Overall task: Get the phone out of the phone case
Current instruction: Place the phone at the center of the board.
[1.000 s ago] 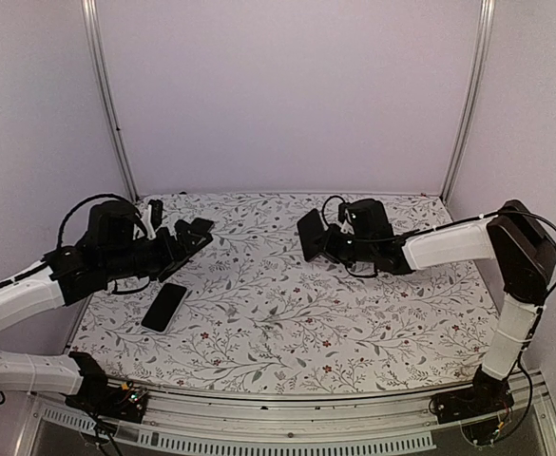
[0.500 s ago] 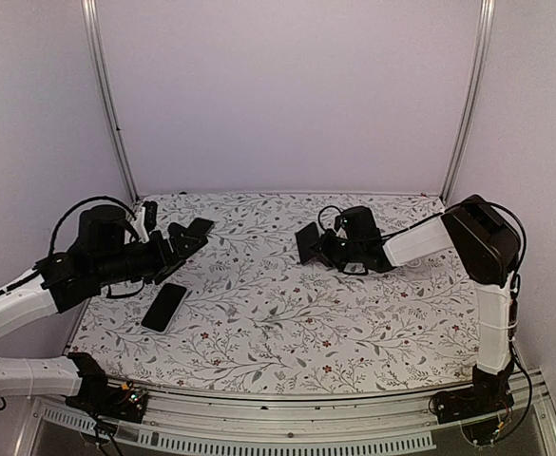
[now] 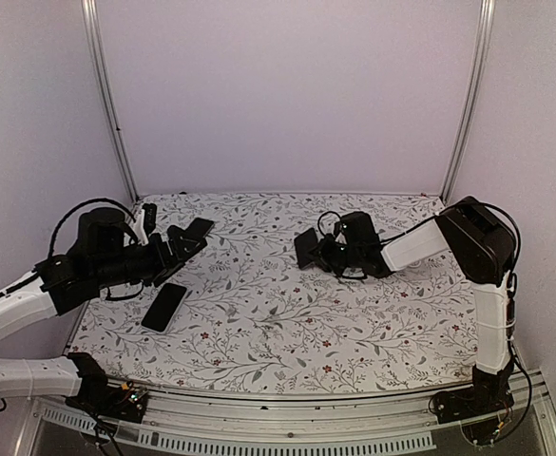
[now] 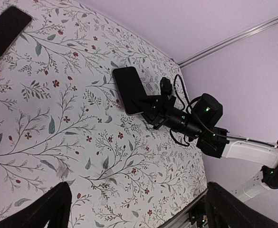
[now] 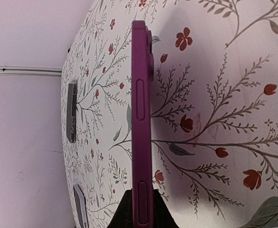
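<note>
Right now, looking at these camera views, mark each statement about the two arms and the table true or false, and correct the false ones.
1. The right end effector is shut on a purple phone-shaped slab with side buttons. True.
2. The left end effector grips the black glossy phone. False: its fingers stand wide open and empty, and that phone lies flat on the cloth, apart from it.
3. The purple slab lies flat on the table. False: it is held on edge between the right fingers.
4. The table is covered by a floral tablecloth. True.
</note>
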Robot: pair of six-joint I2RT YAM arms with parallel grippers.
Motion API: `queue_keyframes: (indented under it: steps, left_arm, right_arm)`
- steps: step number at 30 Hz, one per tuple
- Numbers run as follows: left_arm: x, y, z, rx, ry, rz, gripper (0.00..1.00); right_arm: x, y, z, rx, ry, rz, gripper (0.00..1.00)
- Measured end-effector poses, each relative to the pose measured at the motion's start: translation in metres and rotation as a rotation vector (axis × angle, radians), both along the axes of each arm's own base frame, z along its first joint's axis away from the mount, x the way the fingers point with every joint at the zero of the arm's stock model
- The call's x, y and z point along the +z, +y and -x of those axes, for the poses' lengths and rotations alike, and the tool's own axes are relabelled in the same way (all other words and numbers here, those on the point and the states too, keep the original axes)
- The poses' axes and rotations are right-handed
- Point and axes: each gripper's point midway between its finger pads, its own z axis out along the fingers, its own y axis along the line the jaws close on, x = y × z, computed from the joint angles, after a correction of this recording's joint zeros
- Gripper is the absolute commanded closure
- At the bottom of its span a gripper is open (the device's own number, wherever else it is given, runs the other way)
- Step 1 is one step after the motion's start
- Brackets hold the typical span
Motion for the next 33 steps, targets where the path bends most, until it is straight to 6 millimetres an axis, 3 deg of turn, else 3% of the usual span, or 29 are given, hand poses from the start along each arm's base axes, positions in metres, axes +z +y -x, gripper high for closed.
queue_keyframes:
  steps: [13,21,33]
  left_arm:
    - [-0.007,-0.003,-0.002,-0.006,0.018,-0.01,0.01]
    - [-0.013,-0.007,-0.004,-0.017,0.036,-0.017,0.01]
    - [-0.026,-0.011,-0.009,-0.024,0.061,-0.045,0.01]
  right_arm:
    - [-0.021,-0.008,0.015,0.003,0.034,0.037,0.7]
    - [-0.02,-0.011,0.022,0.005,0.031,0.095,0.63]
    - [-0.018,-0.032,0.027,-0.016,0.018,0.235,0.55]
